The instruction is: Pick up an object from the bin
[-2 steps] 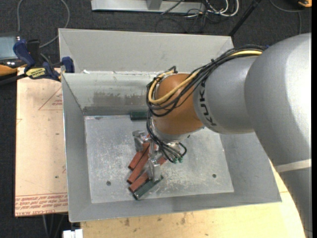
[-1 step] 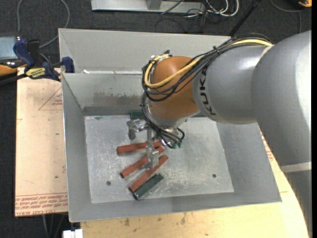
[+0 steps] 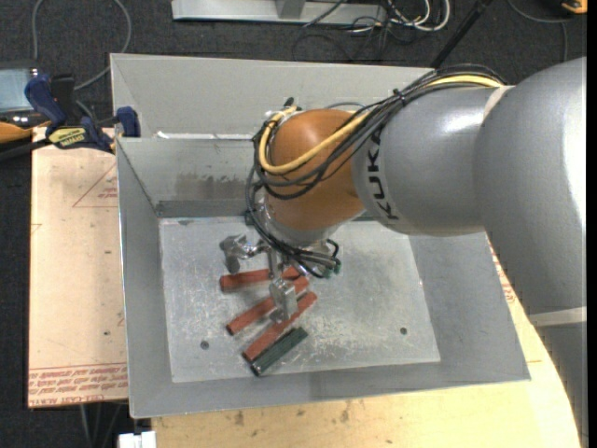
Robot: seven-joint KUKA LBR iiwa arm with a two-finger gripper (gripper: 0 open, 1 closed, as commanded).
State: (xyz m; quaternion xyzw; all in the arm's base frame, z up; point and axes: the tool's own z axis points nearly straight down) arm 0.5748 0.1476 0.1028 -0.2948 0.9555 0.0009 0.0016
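Observation:
My gripper point(image 3: 282, 302) hangs below the orange wrist cover, low over the middle of the bin floor. It sits right above a small cluster of flat sticks. One red-brown stick point(image 3: 244, 279) lies just to its left. A longer red-brown stick point(image 3: 254, 317) runs slantwise under its tip, and the tip looks to touch or nearly touch it. Closest to the front lies a dark green stick point(image 3: 282, 344) with another red-brown one point(image 3: 256, 350) beside it. Part of the cluster is hidden under the gripper and the cover.
A small green piece point(image 3: 332, 267) peeks out at the right of the gripper. The arm reaches in from the right and covers the bin's right rear part. Bare bin floor lies to the left, right and front of the cluster.

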